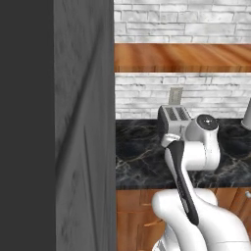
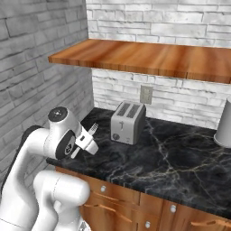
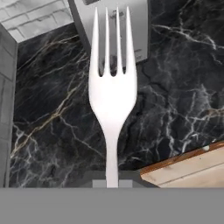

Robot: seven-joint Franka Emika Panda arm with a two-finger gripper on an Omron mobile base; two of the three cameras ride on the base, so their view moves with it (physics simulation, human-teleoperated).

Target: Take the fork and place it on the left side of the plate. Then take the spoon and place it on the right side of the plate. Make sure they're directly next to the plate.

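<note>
While clamped by its handle in the jaws, the fork (image 3: 112, 94) hangs above the dark marble bench (image 2: 180, 158), tines toward the toaster (image 2: 128, 122). Grey brick wall close left; wooden shelf (image 2: 149, 56) overhead; open bench rightward.

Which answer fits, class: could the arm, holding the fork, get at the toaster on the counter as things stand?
Probably yes. The gripper hangs over the counter's front left corner, shut on the fork, tines pointing toward the toaster. Bare dark marble lies between them, though the fork would arrive first.
</note>
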